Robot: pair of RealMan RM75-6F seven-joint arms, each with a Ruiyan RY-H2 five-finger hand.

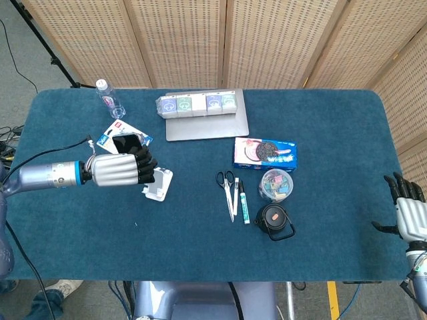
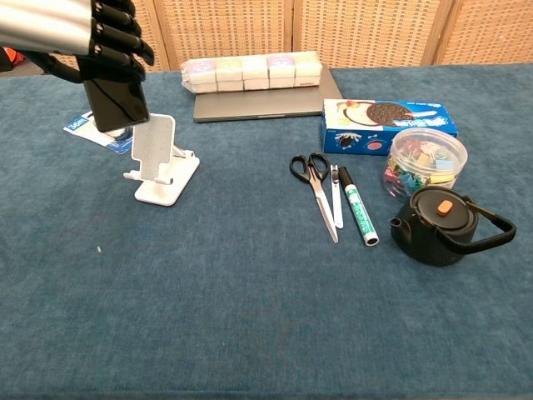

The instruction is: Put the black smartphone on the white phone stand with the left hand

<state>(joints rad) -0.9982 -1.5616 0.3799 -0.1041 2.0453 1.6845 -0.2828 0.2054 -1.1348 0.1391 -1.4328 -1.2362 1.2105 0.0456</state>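
My left hand (image 1: 123, 169) (image 2: 100, 37) grips the black smartphone (image 2: 117, 102) (image 1: 125, 142) and holds it in the air. The phone hangs just above and to the left of the white phone stand (image 2: 158, 161) (image 1: 157, 182), its lower edge near the top of the stand's back plate. The stand is bare. My right hand (image 1: 405, 215) shows only in the head view, at the table's right front corner, fingers spread and holding nothing.
A blister pack (image 2: 90, 127) and a water bottle (image 2: 96, 50) lie behind the stand. A laptop (image 2: 266, 102) carries a row of small packs (image 2: 250, 70). Right of centre lie scissors (image 2: 315, 179), a marker (image 2: 358, 206), a cookie box (image 2: 388, 115), a clip jar (image 2: 425, 158) and a black teapot (image 2: 441, 223).
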